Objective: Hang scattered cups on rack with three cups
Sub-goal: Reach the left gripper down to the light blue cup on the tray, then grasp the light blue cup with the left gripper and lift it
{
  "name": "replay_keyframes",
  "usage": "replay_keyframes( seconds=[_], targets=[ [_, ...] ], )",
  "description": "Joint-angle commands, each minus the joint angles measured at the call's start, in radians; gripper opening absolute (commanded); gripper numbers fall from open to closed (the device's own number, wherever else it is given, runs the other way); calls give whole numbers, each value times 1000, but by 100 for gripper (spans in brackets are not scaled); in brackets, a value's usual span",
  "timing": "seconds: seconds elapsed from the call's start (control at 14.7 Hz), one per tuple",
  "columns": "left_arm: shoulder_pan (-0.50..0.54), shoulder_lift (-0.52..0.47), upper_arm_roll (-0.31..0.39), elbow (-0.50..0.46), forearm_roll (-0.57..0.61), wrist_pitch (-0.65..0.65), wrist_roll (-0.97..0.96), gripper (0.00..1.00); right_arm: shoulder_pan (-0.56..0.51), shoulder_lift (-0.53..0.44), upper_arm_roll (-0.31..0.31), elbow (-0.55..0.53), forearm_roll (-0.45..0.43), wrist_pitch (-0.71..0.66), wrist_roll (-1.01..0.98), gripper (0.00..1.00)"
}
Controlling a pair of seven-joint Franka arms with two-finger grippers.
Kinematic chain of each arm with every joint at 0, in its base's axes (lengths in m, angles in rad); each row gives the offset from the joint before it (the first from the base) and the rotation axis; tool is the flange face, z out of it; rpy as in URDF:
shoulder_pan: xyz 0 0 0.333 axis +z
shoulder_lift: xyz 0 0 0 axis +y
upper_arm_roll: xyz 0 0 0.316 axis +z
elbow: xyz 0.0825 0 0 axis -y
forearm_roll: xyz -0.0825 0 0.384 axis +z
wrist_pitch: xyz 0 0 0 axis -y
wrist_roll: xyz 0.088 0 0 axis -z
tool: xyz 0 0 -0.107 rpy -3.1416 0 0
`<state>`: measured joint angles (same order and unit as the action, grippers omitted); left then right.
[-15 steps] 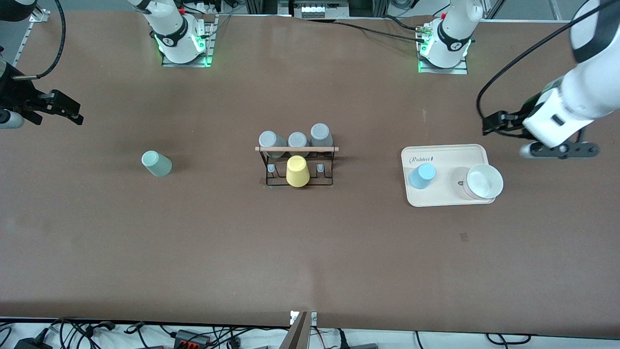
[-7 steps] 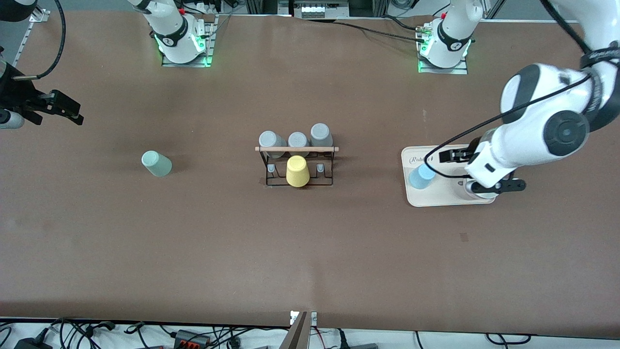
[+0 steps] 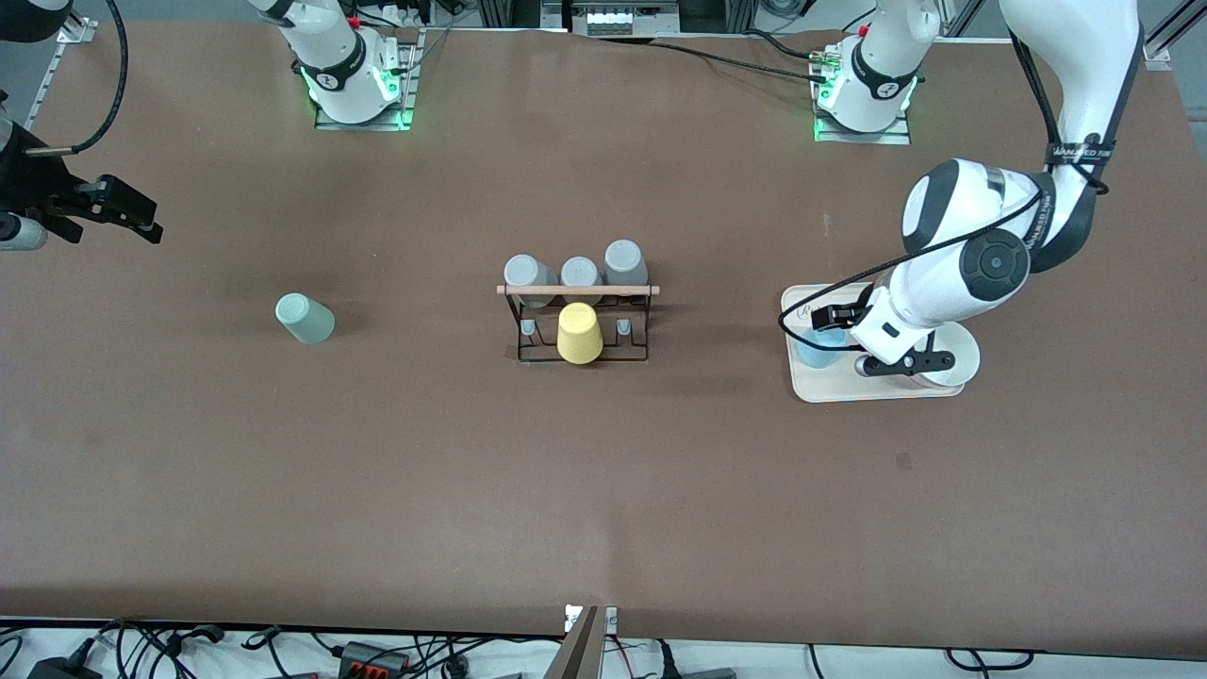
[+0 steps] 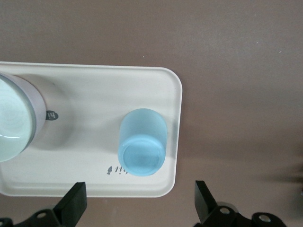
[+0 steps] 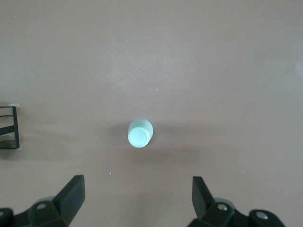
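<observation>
Light blue plastic catches the eye first: the blue cup (image 4: 142, 142) stands upside down on the cream tray (image 3: 839, 389), at the tray's end toward the rack, and the left gripper (image 3: 853, 341) hangs right over it. In the left wrist view the two black fingers (image 4: 71, 204) are spread wide, with the cup between them but farther down and untouched; the gripper holds nothing. Also on the tray sits a white bowl (image 3: 954, 356), at about three o'clock from the blue cup as seen in the front view, partly covered there by the arm.

The black wire rack (image 3: 580, 325) with its wooden dowel on top stands mid-table. Three grey cups (image 3: 577, 272) sit on its pegs farther from the front camera, and a yellow cup (image 3: 578, 333) on the middle peg of the nearer row.

The mint-green cup (image 3: 304, 318) lies well apart from the rack, at nine o'clock from it, toward the right arm's end of the table; it stands upside down. The right gripper (image 5: 137, 198) waits high above it, its fingers wide apart and empty.
</observation>
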<state>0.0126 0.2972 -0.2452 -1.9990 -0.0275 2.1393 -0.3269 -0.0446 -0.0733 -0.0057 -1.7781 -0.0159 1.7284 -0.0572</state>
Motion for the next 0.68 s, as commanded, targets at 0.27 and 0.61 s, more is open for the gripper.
replay_keyframes(
  seconds=[0.27, 0.61],
  targets=[
    [1, 66, 0, -70, -6, 168, -3, 100, -9, 1, 4, 6, 14, -4, -4, 100],
    [-12, 83, 1, -109, -6, 223, -3, 100, -11, 9, 4, 19, 14, -4, -3, 100]
  ],
)
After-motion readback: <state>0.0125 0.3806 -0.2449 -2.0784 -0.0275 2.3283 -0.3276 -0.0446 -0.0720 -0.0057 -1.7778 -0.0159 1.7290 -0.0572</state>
